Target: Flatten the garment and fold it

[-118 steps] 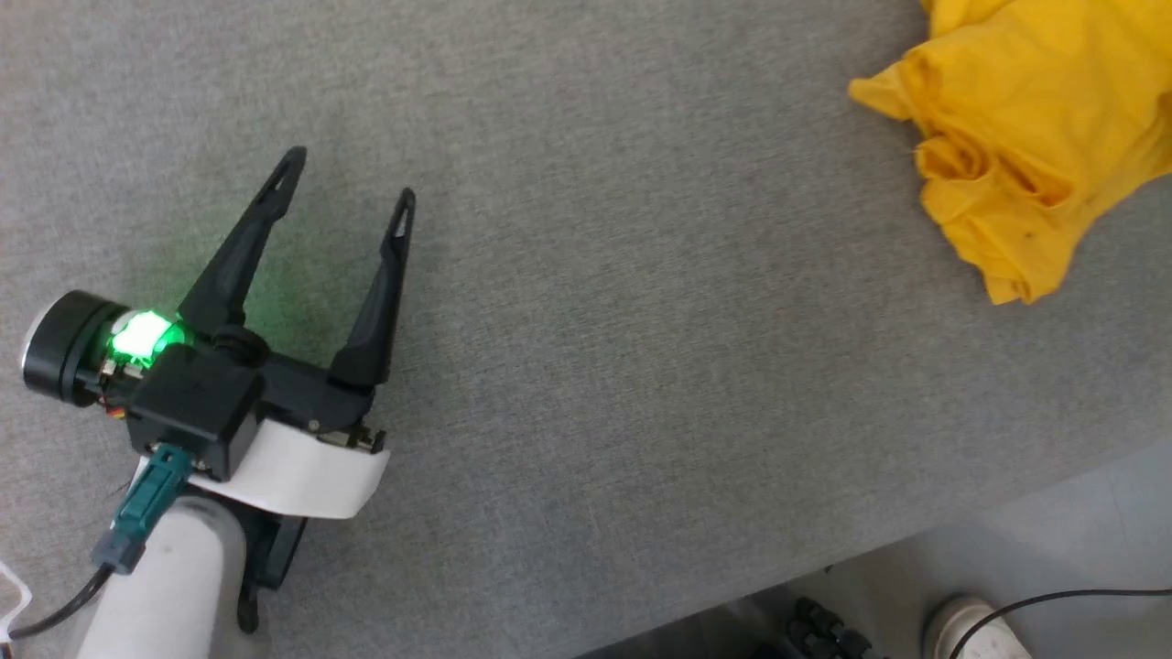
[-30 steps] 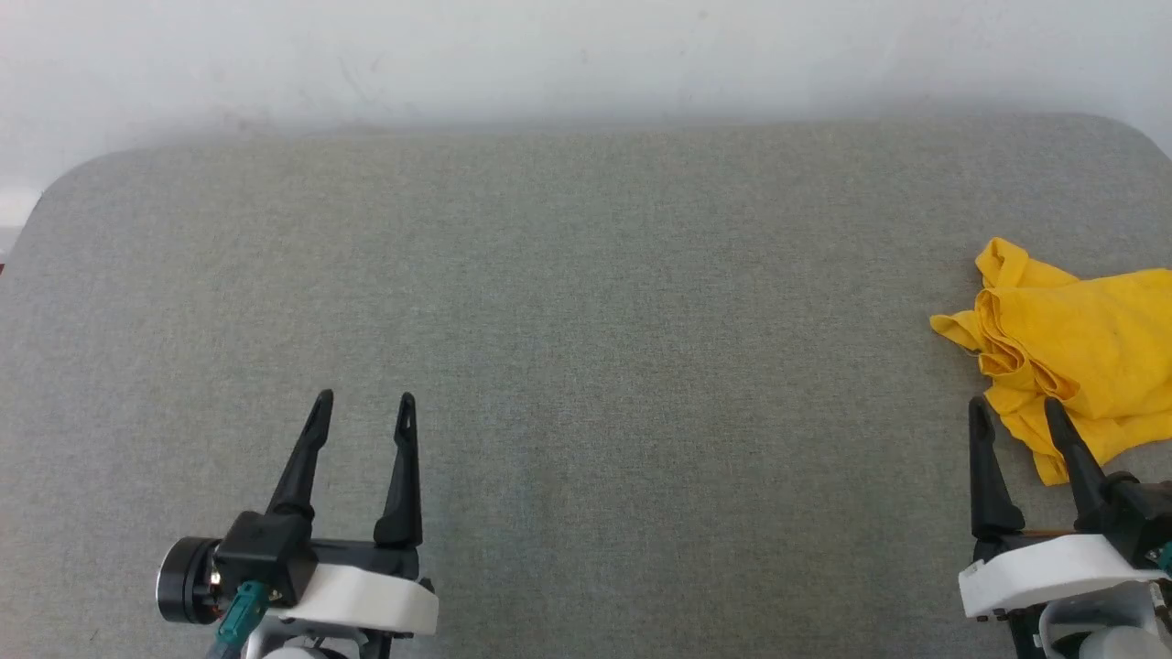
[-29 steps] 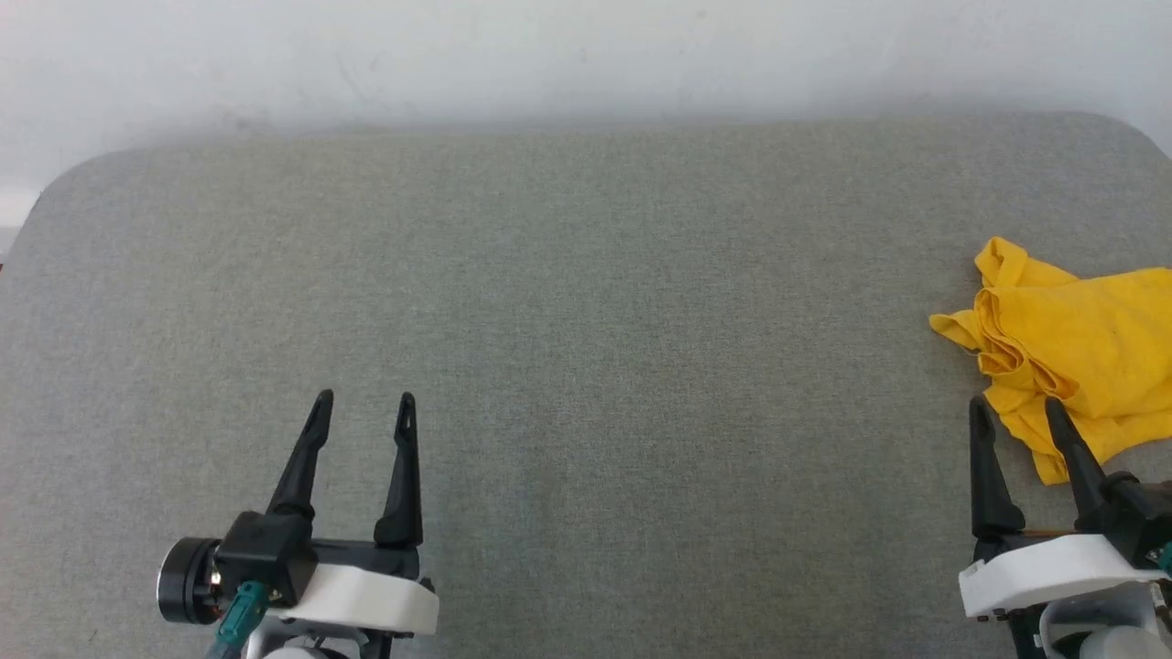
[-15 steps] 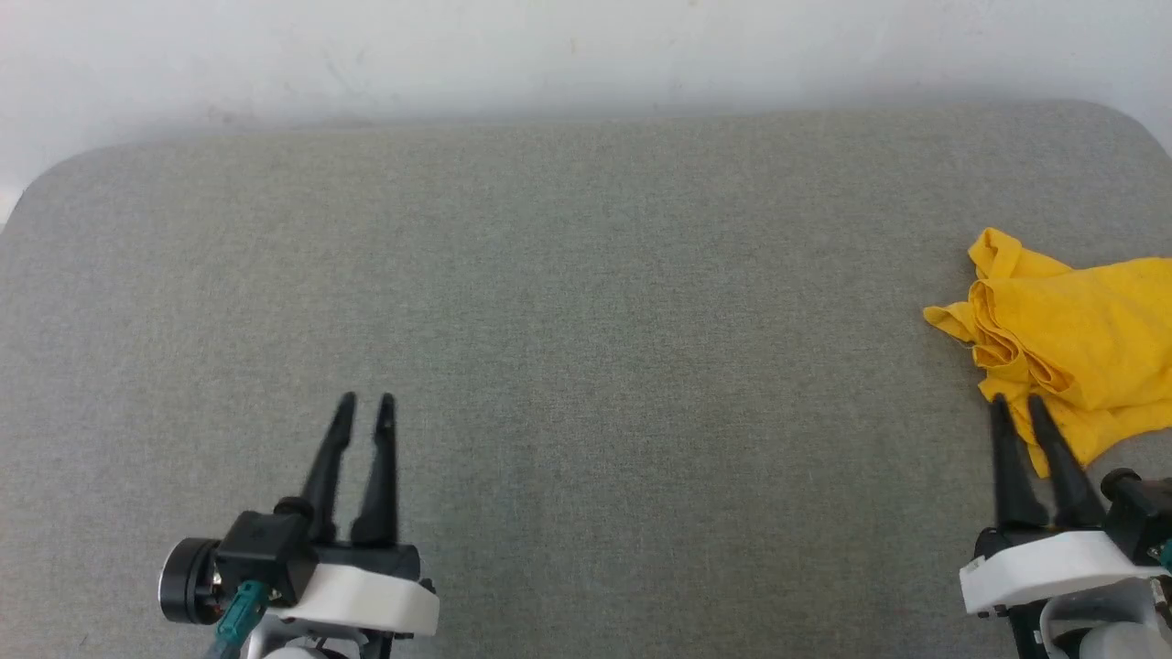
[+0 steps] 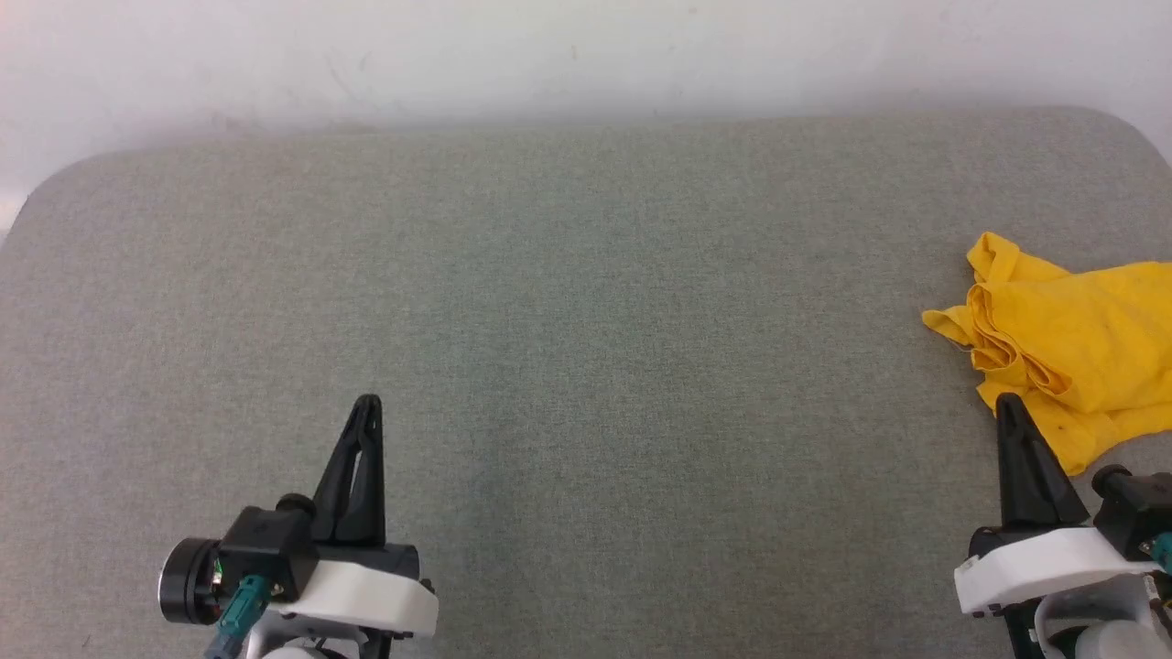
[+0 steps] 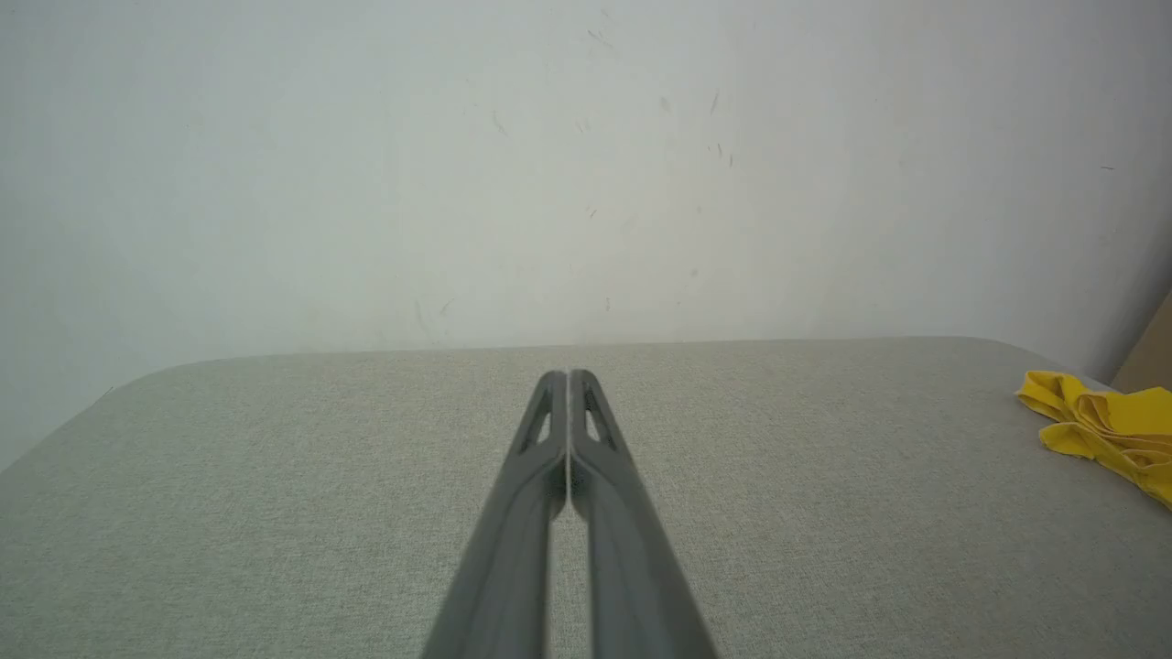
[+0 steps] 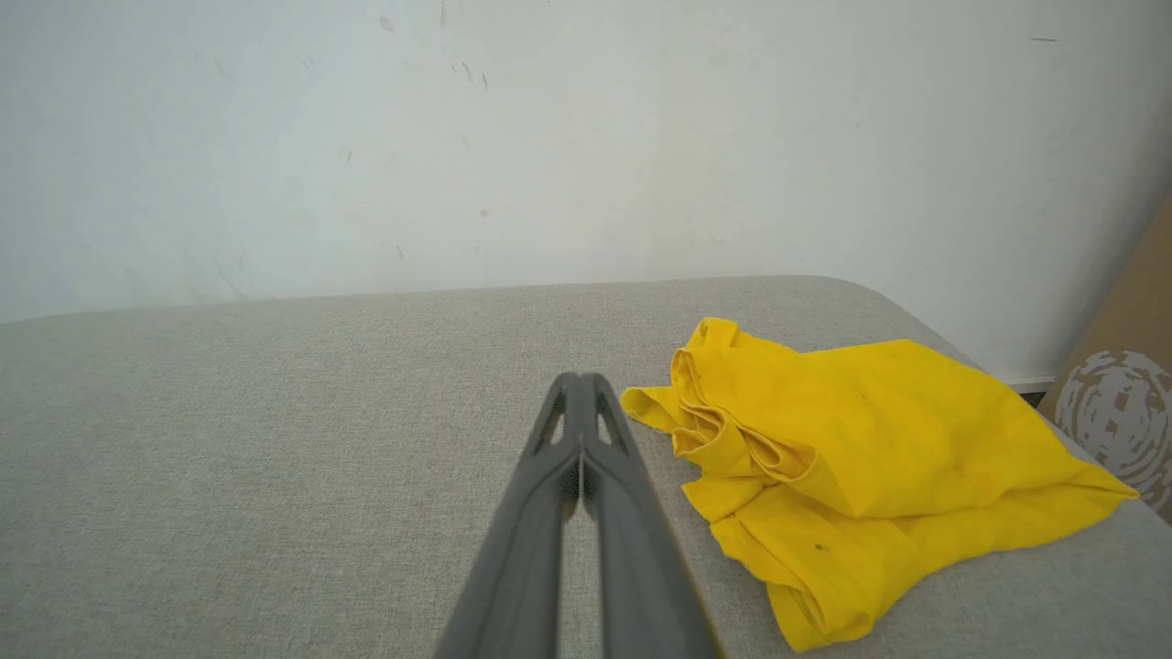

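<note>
The garment (image 5: 1071, 343) is a plain yellow crumpled heap at the right end of the grey padded table (image 5: 586, 302), partly cut off by the head view's right edge. No print shows on it. In the right wrist view the garment (image 7: 861, 458) lies just right of my right gripper (image 7: 580, 377), whose fingers are pressed together with nothing between them. In the head view my right gripper (image 5: 1008, 399) stands at the heap's near edge, shut and empty. My left gripper (image 5: 367, 401) is at the lower left, far from the cloth, shut and empty. The left wrist view shows the left gripper (image 6: 568, 373) and the garment (image 6: 1103, 428) at far right.
A white wall (image 5: 586, 55) runs behind the table's far edge. The table has rounded far corners. A brown board with a pale swirl print (image 7: 1122, 412) leans at the right, beyond the table's end.
Both grippers have gone from open to shut with nothing in them. Both arms have risen and moved over the table; the yellow heap has stayed in place, and the head view has changed a lot.
</note>
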Available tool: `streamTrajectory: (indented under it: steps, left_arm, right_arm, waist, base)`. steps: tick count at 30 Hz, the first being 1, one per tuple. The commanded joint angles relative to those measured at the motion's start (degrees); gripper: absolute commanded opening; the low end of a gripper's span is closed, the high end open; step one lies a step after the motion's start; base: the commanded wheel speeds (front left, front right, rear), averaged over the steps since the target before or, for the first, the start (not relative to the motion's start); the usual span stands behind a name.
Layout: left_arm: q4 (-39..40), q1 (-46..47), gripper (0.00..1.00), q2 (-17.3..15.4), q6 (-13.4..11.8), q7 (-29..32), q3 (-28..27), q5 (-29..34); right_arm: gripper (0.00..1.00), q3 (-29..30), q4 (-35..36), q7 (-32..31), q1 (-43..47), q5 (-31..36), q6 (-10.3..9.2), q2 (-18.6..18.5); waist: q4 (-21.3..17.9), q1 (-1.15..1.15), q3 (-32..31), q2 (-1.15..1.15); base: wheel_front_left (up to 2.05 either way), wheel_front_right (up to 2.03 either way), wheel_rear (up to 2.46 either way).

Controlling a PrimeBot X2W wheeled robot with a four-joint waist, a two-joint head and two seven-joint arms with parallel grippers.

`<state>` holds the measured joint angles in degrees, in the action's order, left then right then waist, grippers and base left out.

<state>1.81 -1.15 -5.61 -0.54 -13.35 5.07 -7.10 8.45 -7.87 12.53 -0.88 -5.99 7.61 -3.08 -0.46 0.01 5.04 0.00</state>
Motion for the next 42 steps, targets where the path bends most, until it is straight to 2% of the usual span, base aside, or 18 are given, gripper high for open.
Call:
streamTrajectory:
  steps: [1, 42]
  left_arm:
    - [-0.2, 0.1, 0.00, 0.3, 0.1, 0.4, -0.4, 0.5]
    - [-0.8, 0.5, 0.00, 1.1, 0.2, 5.1, -2.1, 2.9]
  right_arm:
    - [0.00, -0.5, 0.5, -0.4, 0.1, 0.6, -0.01, 0.0]
    - [0.00, -3.3, 3.2, -4.8, 0.4, 2.5, -0.05, 0.1]
  waist:
    - [0.0, 0.00, -0.1, 0.00]
    - [0.2, 0.00, -1.9, 0.00]
  base:
    - [0.00, 0.00, 0.00]
    - [0.00, 0.00, 0.00]
